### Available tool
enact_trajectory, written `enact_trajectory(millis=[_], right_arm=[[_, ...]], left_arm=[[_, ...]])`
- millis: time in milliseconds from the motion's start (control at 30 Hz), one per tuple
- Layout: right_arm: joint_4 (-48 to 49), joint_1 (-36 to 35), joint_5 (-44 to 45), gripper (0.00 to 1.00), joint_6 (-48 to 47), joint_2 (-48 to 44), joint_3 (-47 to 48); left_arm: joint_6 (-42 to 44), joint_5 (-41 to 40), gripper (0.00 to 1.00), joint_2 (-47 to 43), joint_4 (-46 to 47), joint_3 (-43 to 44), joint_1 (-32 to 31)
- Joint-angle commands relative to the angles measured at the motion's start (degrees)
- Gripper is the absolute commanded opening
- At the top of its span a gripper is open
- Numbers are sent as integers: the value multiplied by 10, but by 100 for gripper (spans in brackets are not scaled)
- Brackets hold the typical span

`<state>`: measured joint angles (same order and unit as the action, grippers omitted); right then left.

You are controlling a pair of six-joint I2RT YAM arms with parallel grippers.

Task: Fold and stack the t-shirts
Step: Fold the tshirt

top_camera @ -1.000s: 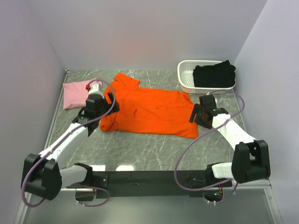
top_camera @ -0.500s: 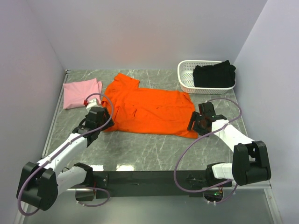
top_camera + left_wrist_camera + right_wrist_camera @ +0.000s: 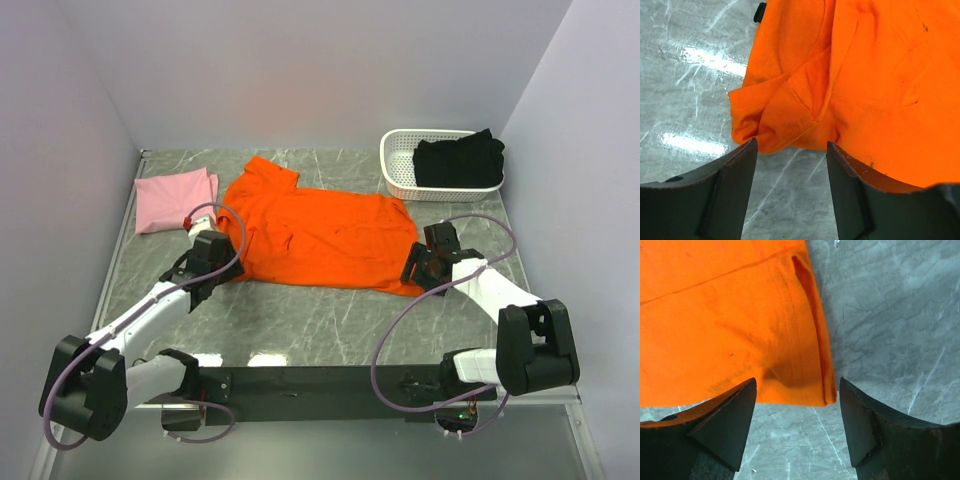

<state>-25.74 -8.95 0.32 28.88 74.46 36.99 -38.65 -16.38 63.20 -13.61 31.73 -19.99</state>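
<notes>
Left claw (image 3: 791, 144) — orange t-shirt (image 3: 875, 75) just ahead

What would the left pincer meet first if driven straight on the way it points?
The orange t-shirt: its bunched sleeve lies just ahead of the open left pincer. Its height above the cloth is unclear, so contact looks likely, not certain.

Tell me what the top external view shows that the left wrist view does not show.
Only the top external view shows the pale pink folded cloth t-shirt, the white slotted plastic basket holding the black cloth t-shirt, and the right gripper at the hem of the bright orange cloth t-shirt. Only the left wrist view shows the sleeve's tucked fold up close, just beyond the left gripper, whose fingers stand apart. Both show the orange t-shirt and the grey marble table.
</notes>
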Motion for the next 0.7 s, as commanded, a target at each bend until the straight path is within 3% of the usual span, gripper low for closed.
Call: enact_trajectory(millis=[0,200,467,667], right_arm=[[13,2,-1,73,6,-1,-1],[13,2,-1,73,5,-1,0],[14,2,-1,73,6,-5,-2],[15,3,-1,72,6,-9,-3]], left_arm=[[-8,10,63,-18,8,-8,-5],[-12,20,65,-5,6,-12,-8],[-11,5,59,42,2,17,-8],[-5,-15,47,57,-9,38,-8]])
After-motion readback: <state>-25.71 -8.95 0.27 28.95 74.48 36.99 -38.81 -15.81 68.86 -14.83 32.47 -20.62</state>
